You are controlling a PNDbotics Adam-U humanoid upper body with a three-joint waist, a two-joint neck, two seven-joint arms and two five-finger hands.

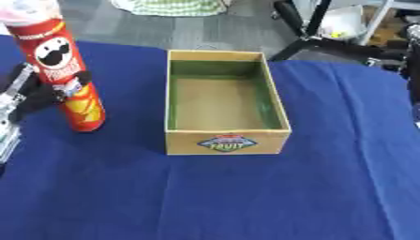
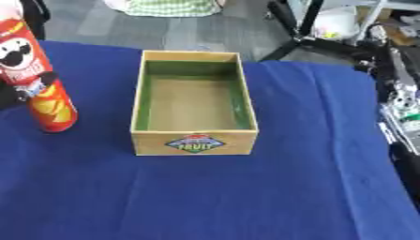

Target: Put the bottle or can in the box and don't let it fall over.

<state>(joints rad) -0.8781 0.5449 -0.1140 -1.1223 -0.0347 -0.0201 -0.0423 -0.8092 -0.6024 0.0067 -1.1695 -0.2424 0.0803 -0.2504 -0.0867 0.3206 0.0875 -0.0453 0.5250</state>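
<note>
Left hand (image 1: 33, 91), one: fingers curled round the can's middle, near the tabletop's (image 1: 246, 197) left edge; crisp can (image 1: 67, 75), one: tall, red, upright but leaning slightly, outside the box; likely light, stiff, smooth-walled, top-heavy; best held mid-height; wooden box (image 1: 226, 140), one: empty, mid-tabletop toward the far edge; right hand (image 2: 402, 101), one: at the right edge, fingers' state cannot be told.

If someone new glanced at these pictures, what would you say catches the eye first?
Probably the tall red chip can, standing slightly tilted on the blue tablecloth at the left, with the left hand and its black fingers wrapped round its middle. Next comes the open wooden box at the centre, empty, with green inner walls. The right hand shows at the right edge.
</note>
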